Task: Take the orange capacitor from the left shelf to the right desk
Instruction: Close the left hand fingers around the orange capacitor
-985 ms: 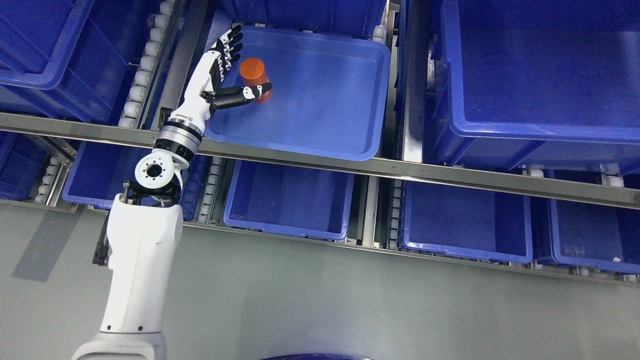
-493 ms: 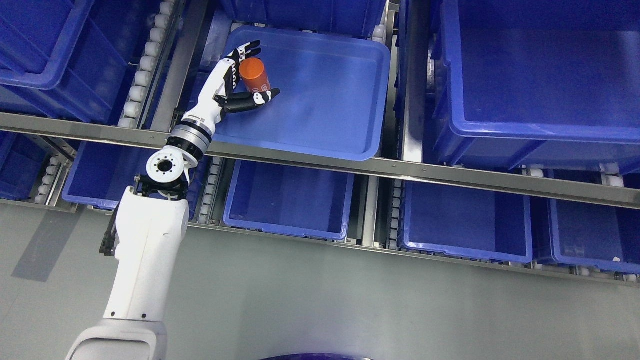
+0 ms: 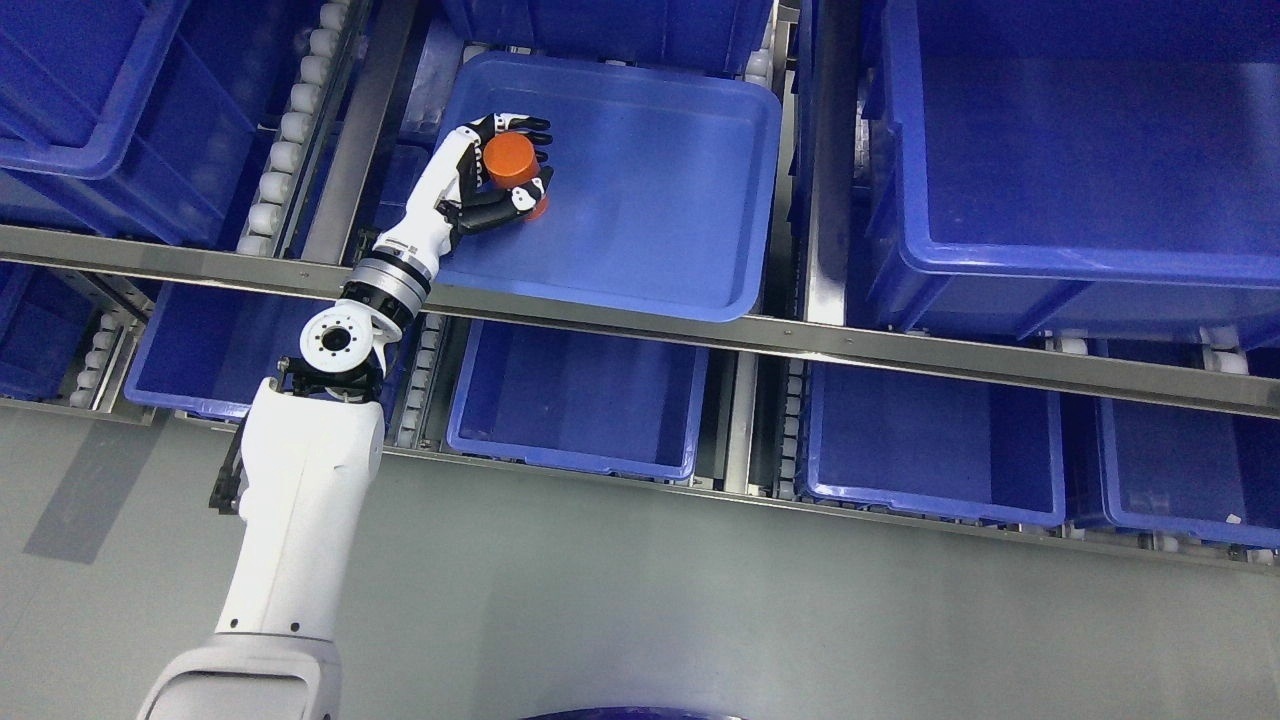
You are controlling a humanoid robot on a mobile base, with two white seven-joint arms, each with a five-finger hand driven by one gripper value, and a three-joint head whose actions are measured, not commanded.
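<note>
Around the orange capacitor (image 3: 512, 166) the black-and-white fingers (image 3: 524, 125) of the left hand (image 3: 495, 170) are curled: several wrap over its far side while the thumb crosses under its near side, so the cylinder is pinched between them. Its flat round end faces up toward the camera, and its long axis runs from that end down and slightly to the right, where a sliver of the orange body shows past the thumb; whether its lower end touches the tray floor cannot be told. Hand and capacitor sit in the upper left part of a shallow blue tray (image 3: 700, 290) on the upper level of the shelf. From the hand, the white forearm runs down and left across the tray's near-left corner and over the metal shelf rail (image 3: 900, 350) to a round joint, then on to the lower left of the view. Deeper blue bins (image 3: 1050, 250) stand around the tray and on the level below, above grey floor (image 3: 700, 620).
</note>
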